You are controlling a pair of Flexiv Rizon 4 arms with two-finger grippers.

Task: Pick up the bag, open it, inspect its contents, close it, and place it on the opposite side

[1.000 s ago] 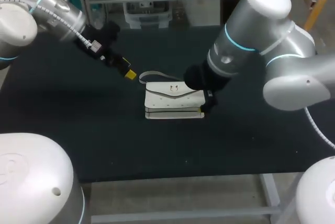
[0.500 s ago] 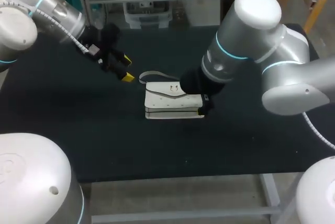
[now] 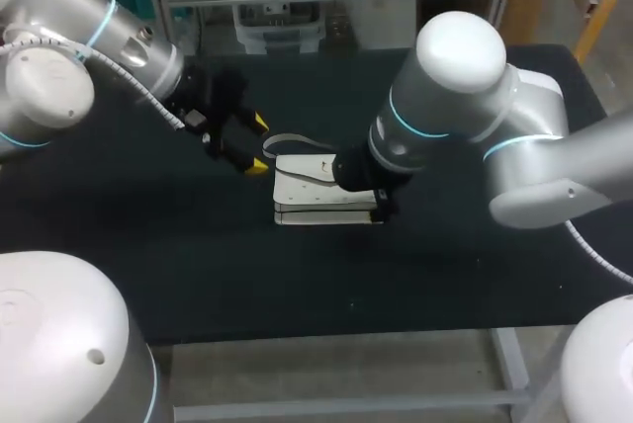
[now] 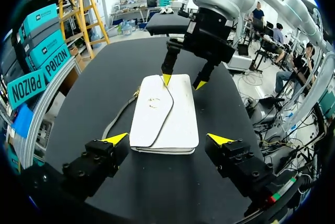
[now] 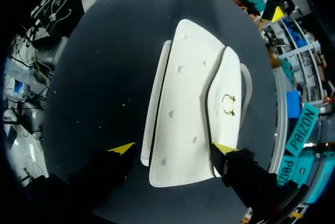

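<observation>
Presently, the white bag is laid flat on the counter, one end between the spread fingers of the right pincer, with the left pincer, also apart, facing the other end.

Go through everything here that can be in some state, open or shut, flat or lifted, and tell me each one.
Bag: lying flat on the table, not lifted.
Flap: closed over the bag.
Strap: slack on the table beside the bag.
Left pincer: open, not touching the bag.
Right pincer: open, astride the bag's end, not gripping.
</observation>
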